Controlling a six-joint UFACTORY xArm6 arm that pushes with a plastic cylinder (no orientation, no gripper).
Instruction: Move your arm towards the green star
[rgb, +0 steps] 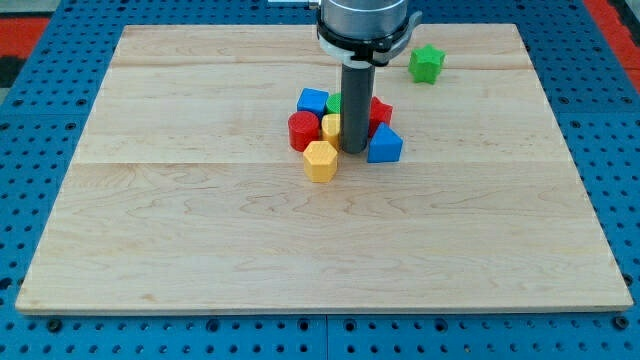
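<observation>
My tip (354, 150) sits on the table (200, 250) inside a cluster of blocks: blue triangle (384, 146) at 3 o'clock, yellow hexagon (320, 160) at 8, red cylinder (303, 131) at 9. There is no gripper. The green star (427, 63) lies well apart at 1 o'clock.

My tip (354, 150) rests on the board (200, 230) inside a tight cluster of blocks at the view's upper centre: the cylinder (303, 131) on its left, the hexagonal block (320, 160) lower left, the triangular block (384, 145) right. The star (427, 63) lies well apart, upper right.
</observation>
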